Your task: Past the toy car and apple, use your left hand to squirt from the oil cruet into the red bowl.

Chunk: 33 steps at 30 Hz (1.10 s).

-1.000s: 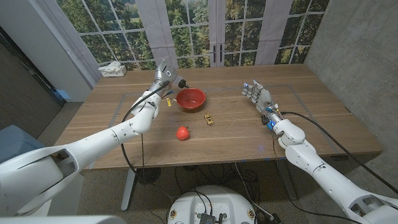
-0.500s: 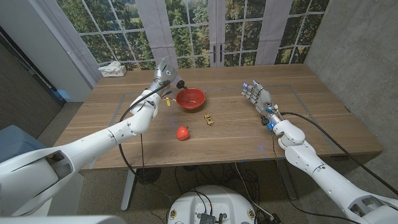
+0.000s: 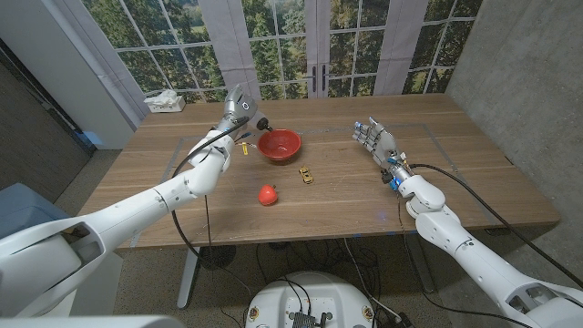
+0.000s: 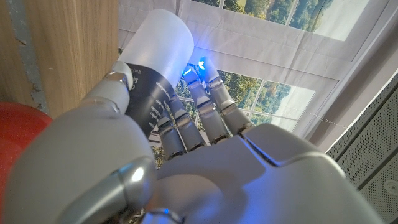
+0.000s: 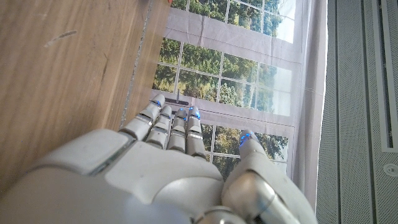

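My left hand (image 3: 239,111) grips the oil cruet (image 3: 252,119) above the table, just left of the red bowl (image 3: 280,144), with the cruet's dark tip pointing towards the bowl. In the left wrist view the cruet (image 4: 154,53) shows a white body with a dark label in my left hand's (image 4: 186,168) fingers, and the red bowl's rim (image 4: 15,124) is beside it. The yellow toy car (image 3: 307,174) and the red apple (image 3: 268,194) lie nearer to me than the bowl. My right hand (image 3: 374,137) stands open on its edge at the right, holding nothing.
A tissue box (image 3: 164,100) sits at the table's far left corner. A small yellow item (image 3: 244,147) hangs from the wires at my left wrist, left of the bowl. Windows and curtains stand behind the table's far edge.
My right hand has edged slightly left. My left hand and the cruet stay where they were.
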{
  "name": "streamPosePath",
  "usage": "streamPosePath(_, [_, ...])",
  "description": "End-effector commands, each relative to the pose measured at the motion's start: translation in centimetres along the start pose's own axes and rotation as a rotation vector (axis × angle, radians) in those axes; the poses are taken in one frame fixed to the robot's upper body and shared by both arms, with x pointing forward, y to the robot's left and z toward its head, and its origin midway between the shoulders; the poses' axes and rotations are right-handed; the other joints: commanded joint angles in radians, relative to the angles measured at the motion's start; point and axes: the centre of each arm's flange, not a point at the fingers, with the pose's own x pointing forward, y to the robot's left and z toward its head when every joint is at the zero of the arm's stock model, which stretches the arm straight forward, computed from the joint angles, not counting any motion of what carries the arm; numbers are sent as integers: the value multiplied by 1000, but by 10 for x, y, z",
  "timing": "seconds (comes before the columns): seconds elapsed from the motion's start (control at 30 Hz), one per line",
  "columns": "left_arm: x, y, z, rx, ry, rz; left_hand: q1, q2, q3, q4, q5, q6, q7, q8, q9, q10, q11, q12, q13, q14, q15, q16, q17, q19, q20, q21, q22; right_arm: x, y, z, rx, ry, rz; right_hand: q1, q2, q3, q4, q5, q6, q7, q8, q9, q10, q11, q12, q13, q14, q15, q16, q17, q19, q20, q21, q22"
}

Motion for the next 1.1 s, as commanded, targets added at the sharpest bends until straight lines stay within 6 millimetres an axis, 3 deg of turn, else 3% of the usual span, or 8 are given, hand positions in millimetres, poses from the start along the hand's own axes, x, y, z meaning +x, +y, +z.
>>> streamPosePath(0.03, [2, -1, -4, 50, -3, -9, 5, 1, -3, -1, 8, 2, 0, 10, 3, -8, 2, 3, 5, -7, -141, 1, 3, -2, -95, -5, 2, 5, -1, -3, 11, 1, 4, -3, -3, -5, -1, -2, 10, -3, 3, 5, -2, 8, 6, -1, 1, 8, 4, 1, 7, 0, -1, 5])
streamPosePath(0.53, [7, -5, -5, 87, -10, -20, 54, 29, -10, -7, 5, 47, 4, 27, 4, 20, 2, 17, 8, -10, -143, 15, 12, -1, -97, -19, 4, 13, -4, -7, 15, 6, 13, -9, -5, -7, -1, -2, 12, -1, 3, 5, -2, 9, 6, -1, 2, 10, 4, -1, 8, 2, -5, 5])
streamPosePath(0.8, [10, -5, -3, 91, -15, -1, 122, 69, -17, -13, -1, 145, 33, 47, 5, 124, 1, 42, 14, 23, -146, 39, 16, 13, -108, -22, 8, 19, -6, -9, 15, 11, 15, -13, -6, -8, -1, -2, 14, -1, 4, 5, -1, 8, 7, -1, 2, 10, 3, -2, 8, 2, -8, 5])
streamPosePath(1.1, [14, -4, -1, 67, -39, -9, 220, 125, -18, -14, -4, 222, 43, 53, 11, 238, -1, 65, 23, 119, -148, 78, 25, 38, -126, 3, 15, 24, -9, -13, 28, 16, 19, -16, -6, -8, -2, -2, 15, -2, 3, 4, -2, 10, 6, -1, 2, 9, 2, -4, 9, 2, -10, 5])
